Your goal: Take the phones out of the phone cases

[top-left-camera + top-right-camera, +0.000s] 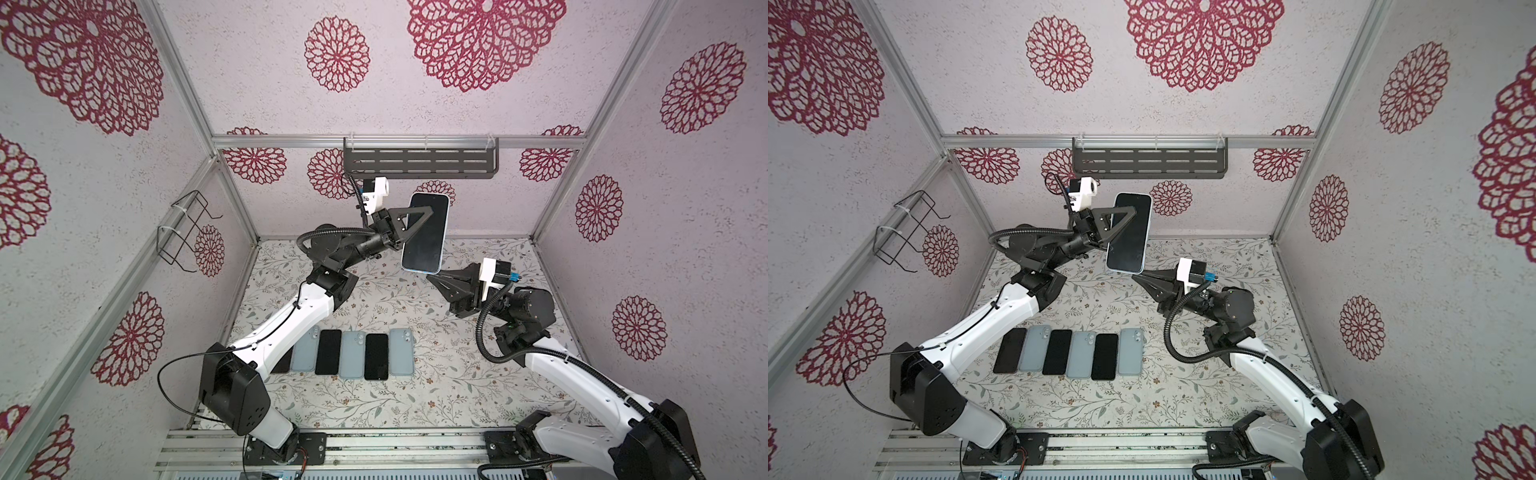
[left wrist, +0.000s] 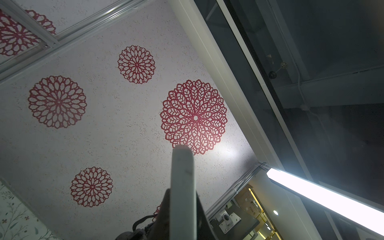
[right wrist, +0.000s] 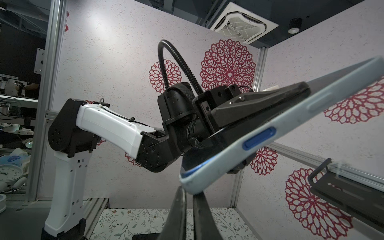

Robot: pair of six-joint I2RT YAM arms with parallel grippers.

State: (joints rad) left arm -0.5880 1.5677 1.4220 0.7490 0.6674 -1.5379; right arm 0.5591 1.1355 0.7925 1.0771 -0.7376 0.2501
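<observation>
A phone (image 1: 426, 239) (image 1: 1128, 237) with a dark screen sits in a light blue phone case (image 1: 445, 232) (image 3: 276, 128) and is held up above the table. My left gripper (image 1: 428, 212) (image 1: 1130, 212) is shut on it across screen and back, and the left wrist view shows the case edge (image 2: 182, 182) between its fingers. My right gripper (image 1: 430, 275) (image 1: 1136, 275) (image 3: 189, 194) is shut, with its tips gripping the case's lower corner from below. A blue side button (image 3: 259, 138) shows on the case.
A row of several dark phones and pale blue cases (image 1: 353, 353) (image 1: 1071, 353) lies on the floral table. A black slotted shelf (image 1: 419, 162) hangs on the back wall. A wire basket (image 1: 187, 232) is fixed to the left wall.
</observation>
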